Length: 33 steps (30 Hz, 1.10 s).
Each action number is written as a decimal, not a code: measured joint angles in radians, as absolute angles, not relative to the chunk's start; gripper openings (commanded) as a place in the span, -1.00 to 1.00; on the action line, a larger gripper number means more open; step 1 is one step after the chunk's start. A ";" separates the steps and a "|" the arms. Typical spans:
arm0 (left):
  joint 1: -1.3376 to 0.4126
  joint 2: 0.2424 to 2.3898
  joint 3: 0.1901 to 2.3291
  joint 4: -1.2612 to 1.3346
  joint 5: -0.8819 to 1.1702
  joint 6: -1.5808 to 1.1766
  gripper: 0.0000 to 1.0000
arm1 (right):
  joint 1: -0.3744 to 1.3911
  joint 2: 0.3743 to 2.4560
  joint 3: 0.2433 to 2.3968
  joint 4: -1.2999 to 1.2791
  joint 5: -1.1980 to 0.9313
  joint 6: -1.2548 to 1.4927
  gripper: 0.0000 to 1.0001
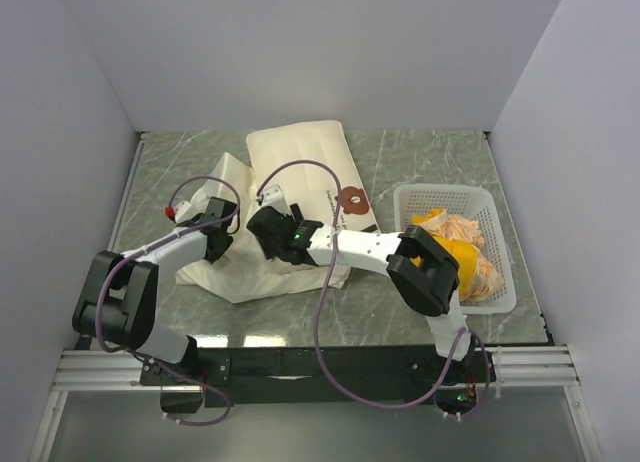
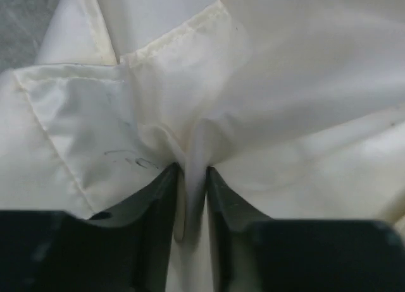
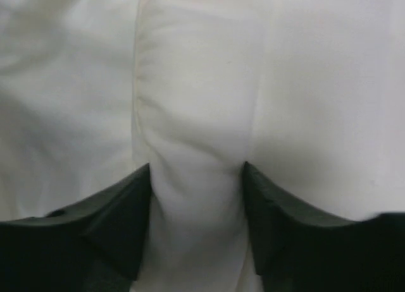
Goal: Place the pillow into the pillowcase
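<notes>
My left claw (image 2: 191, 173) pinched a fold of the limp, likely slippery cream pillowcase (image 1: 250, 278) on the grey marble table (image 1: 430, 157) while my right claw (image 3: 197, 173) squeezed the near edge of the puffy, bear-printed cream pillow (image 1: 300, 162).

Grey-green marbled table (image 1: 420, 157), white slatted basket (image 1: 445, 191) at right (orange-and-cream items (image 1: 470, 234) inside)

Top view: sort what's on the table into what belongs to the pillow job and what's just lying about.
Job: pillow; pillowcase; left claw, shut on a pillowcase fold; right claw, clamping a thick cream fold, likely the pillow.
Lying about: white basket; orange and cream cloth bundle inside it.
</notes>
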<state>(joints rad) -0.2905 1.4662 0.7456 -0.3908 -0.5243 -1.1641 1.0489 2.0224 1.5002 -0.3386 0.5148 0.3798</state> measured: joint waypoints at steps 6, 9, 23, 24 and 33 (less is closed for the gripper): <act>-0.209 1.452 0.746 -0.365 -0.460 -1.144 -0.98 | 0.995 1.922 1.422 -0.349 0.529 0.423 -1.00; -0.130 1.409 0.751 -0.371 -0.445 -1.137 -0.98 | 0.948 1.808 1.351 -0.383 0.509 0.439 -1.00; 0.283 1.258 0.839 -0.418 -0.377 -1.031 -0.98 | 0.705 1.256 0.938 -0.430 0.415 0.485 -1.00; 0.307 1.258 0.841 -0.421 -0.363 -1.024 -0.98 | 0.682 1.234 0.912 -0.428 0.402 0.486 -1.00; 0.295 1.179 0.876 -0.408 -0.146 -0.850 -0.91 | 0.583 1.177 0.850 -0.405 0.268 0.474 -0.96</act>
<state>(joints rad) 0.2947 1.1786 0.8761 -0.4084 -0.1463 -0.8505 0.5827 1.1774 0.8505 -0.4049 0.2680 0.4736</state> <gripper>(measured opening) 0.021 0.021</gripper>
